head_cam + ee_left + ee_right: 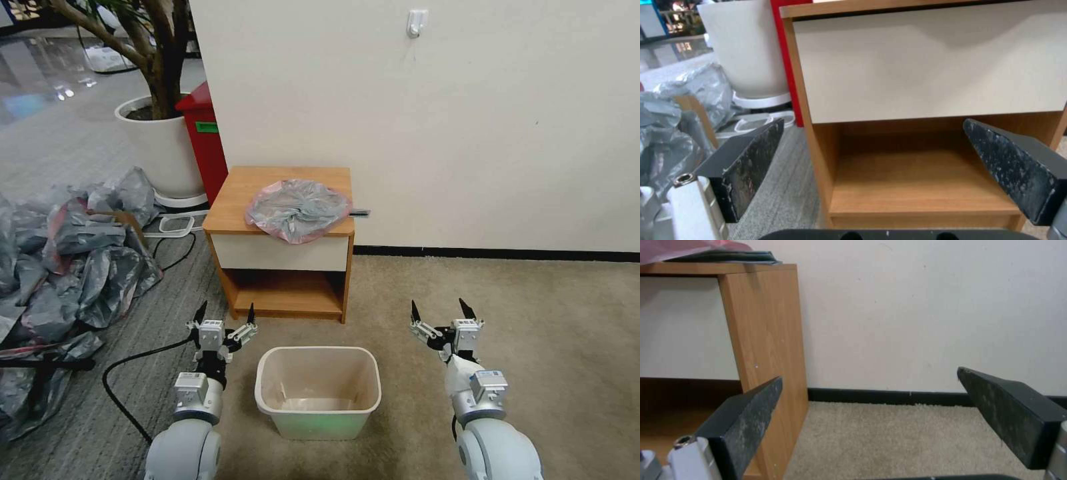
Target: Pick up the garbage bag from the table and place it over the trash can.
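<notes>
The left gripper (225, 312), black fingers spread, hovers near the cream-white rounded plastic trash can (318, 392). Beyond, the crumpled translucent grey, pink-rimmed garbage bag (297, 209) lies on the light-brown wooden table (233, 200). The right gripper (441, 309) is spread too; its wrist view catches the bag's pink edge.

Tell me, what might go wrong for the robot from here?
The garbage bag lies crumpled and overhangs the table edge, so a pinch could catch one thin layer or drag it off. The trash can sits between the open left gripper and right gripper, so a reaching arm might knock it.
</notes>
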Controlling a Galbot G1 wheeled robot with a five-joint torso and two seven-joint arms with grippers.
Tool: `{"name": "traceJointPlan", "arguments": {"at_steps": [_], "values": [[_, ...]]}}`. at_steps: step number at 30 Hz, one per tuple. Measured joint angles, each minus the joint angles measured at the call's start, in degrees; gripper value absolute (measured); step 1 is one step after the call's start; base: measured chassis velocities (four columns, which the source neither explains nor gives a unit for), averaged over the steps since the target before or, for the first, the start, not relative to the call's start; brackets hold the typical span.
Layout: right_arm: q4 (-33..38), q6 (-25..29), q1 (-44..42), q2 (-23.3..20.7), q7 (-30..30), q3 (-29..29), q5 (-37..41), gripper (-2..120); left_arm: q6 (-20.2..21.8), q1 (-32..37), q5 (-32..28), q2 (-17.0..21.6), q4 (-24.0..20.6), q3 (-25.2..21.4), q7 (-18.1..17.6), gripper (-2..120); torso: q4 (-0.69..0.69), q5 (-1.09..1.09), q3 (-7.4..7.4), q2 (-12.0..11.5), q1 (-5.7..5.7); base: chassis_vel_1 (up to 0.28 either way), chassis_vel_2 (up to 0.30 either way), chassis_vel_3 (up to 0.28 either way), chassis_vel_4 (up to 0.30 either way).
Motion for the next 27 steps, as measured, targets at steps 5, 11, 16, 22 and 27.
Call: {"name": "traceJointPlan", "arguments": {"at_steps": [5,11,16,22,27], "values": [[0.0,0.0,0.0,0.0,0.0,0.0,0.0,100,0.0,0.0,0.0,0.0,0.0,0.0,0.0,100,0.00,0.00,0.00,0.0,0.00,0.000,0.000,0.000,0.000],[0.0,0.0,0.0,0.0,0.0,0.0,0.0,100,0.0,0.0,0.0,0.0,0.0,0.0,0.0,100,0.00,0.00,0.00,0.0,0.00,0.000,0.000,0.000,0.000],[0.2,0.0,-0.2,0.0,0.0,0.0,0.1,100,0.1,0.2,-0.1,0.1,-0.3,0.0,0.0,100,0.00,0.01,0.00,0.0,0.00,0.000,0.000,0.000,0.000],[5.9,-1.9,-3.4,1.4,0.9,0.3,2.1,100,2.6,3.5,-2.0,1.4,-4.9,-0.1,-1.0,100,0.01,0.00,0.00,0.0,0.00,0.000,0.000,0.000,0.000],[14.5,-4.8,-8.1,3.4,2.3,0.8,5.3,100,7.0,9.0,-5.2,3.7,-12.6,-0.4,-3.0,100,0.01,-0.01,0.00,0.0,0.00,0.000,0.000,0.000,0.000]]}}
